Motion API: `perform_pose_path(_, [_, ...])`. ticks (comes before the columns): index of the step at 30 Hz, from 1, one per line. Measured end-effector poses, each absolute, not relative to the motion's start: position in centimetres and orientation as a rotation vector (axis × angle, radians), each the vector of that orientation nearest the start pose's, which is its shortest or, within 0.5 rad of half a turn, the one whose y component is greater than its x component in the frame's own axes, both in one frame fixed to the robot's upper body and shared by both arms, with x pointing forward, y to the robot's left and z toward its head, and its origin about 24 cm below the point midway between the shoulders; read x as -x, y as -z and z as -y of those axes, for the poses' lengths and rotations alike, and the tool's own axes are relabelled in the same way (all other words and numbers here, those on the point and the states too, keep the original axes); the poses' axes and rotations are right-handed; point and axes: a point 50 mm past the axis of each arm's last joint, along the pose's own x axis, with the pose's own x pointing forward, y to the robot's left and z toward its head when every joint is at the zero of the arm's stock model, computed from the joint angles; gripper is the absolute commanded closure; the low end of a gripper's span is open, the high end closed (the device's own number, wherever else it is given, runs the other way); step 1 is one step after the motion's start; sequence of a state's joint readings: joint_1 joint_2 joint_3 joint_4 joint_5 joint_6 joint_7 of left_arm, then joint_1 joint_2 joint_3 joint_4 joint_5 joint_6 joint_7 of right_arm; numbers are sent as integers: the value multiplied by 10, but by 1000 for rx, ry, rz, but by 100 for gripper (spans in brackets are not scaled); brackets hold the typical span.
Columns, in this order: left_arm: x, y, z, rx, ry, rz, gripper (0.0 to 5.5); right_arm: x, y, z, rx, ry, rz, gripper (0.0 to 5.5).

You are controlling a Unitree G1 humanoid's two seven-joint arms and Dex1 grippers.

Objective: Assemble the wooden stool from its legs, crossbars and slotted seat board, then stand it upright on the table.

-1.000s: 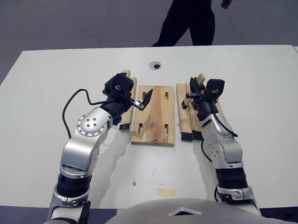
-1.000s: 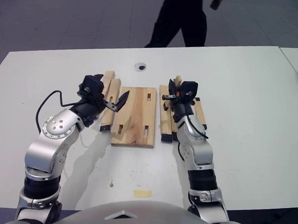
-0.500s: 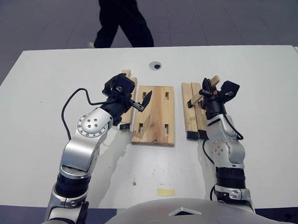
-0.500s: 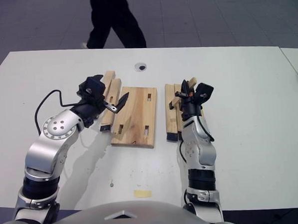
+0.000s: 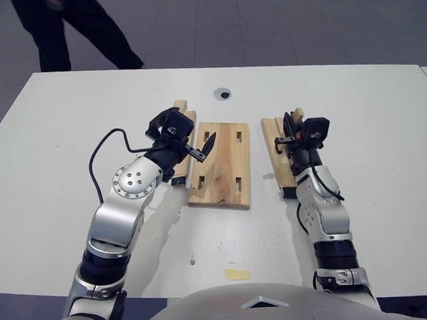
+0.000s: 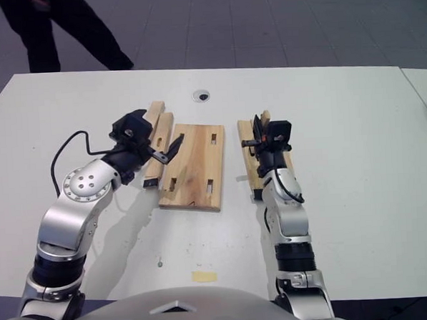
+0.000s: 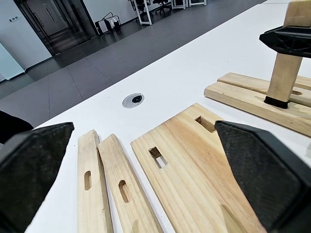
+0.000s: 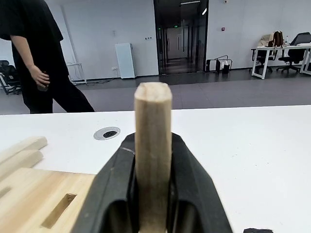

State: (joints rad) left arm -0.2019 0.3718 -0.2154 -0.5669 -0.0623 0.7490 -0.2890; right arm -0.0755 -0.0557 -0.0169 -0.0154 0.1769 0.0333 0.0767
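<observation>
Overhead stereo; low wrist cameras near seat board (image 7: 194, 160)

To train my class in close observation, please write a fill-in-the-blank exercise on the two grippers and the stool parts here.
1. The right gripper is ____ on an upright wooden stick.
2. The left gripper is ____ and holds nothing.
3. The seat board lies flat ____ the left legs and the right legs.
Missing words: shut; open; between.
</observation>
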Motion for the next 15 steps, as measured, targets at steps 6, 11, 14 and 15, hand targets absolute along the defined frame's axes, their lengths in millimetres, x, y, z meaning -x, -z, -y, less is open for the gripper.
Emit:
perform_pose_path(6, [-251,-134,-122,-364,532,-82,10,-267,-54,157,-124,-100,114,508])
perform_pose_path(11, [-251,-134,-121,-367,541,-83,10,-267,-54,157,-124,-103,120,508])
perform_pose_path(14, [-251,-134,-121,-365,543,-82,10,-269,-48,157,-125,-100,66,447])
perform_pose_path(15, [-251,-134,-121,-365,542,-82,10,-266,-40,157,-129,-92,18,430])
